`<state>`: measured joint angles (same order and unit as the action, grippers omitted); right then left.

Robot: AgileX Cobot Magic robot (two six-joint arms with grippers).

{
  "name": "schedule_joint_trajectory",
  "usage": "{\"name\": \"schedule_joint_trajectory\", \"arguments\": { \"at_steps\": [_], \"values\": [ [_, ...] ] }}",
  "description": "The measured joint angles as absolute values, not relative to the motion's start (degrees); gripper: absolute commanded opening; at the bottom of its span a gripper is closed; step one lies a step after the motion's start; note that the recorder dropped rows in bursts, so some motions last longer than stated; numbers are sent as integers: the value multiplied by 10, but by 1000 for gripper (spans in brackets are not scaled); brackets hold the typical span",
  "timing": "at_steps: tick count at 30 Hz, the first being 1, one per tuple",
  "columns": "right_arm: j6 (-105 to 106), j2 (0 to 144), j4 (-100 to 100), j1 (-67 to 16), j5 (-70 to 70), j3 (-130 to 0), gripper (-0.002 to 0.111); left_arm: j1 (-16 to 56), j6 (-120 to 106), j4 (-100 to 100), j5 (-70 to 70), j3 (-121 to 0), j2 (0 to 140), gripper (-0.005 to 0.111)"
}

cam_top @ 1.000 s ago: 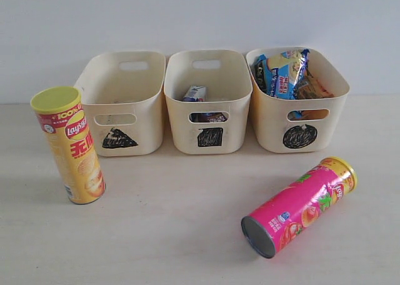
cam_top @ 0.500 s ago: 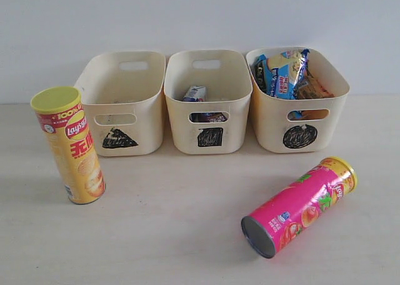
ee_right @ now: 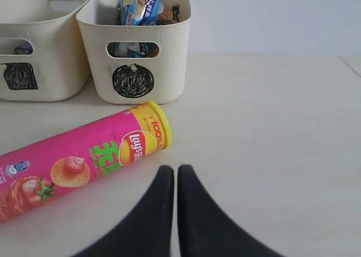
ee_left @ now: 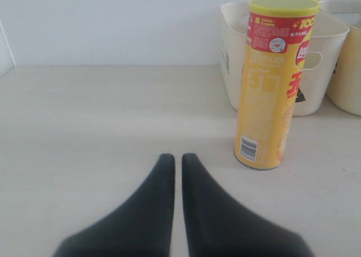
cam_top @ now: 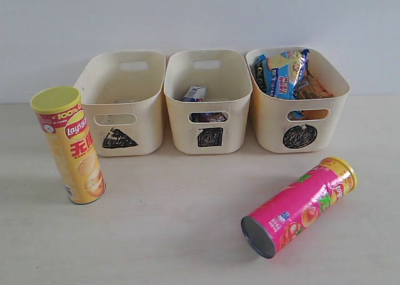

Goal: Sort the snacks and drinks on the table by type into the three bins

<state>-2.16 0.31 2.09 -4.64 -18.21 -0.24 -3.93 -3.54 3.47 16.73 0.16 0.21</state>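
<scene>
Pale worktop (cam_top: pixel 187 235) is carrying three cream bins (cam_top: pixel 140 119) in a row against a white wall (cam_top: pixel 200 16). Two cartons (cam_top: pixel 195 94) are sitting in the square-marked bin (cam_top: pixel 187 132), and several foil bags (cam_top: pixel 284 75) are sitting in the circle-marked bin (cam_top: pixel 272 125). Two tubes are resting out front, well apart: the yellow tube (cam_top: pixel 72 147) is standing and the pink tube (cam_top: pixel 300 204) is lying. The left gripper (ee_left: pixel 177 161) and right gripper (ee_right: pixel 171 172) are each hovering pressed together near a tube.

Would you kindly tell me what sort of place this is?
Probably a lab test bench: a plain beige table against a blank wall, three identical bins scribbled with shapes, a yellow tube and a pink tube set out.
</scene>
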Motion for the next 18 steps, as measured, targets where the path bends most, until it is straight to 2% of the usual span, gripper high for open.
{"name": "schedule_joint_trajectory", "arguments": {
  "at_steps": [18],
  "values": [
    [0,3,21,-29,-202,-2,0,-39,-35,35,167,2,2,4]
  ]
}}
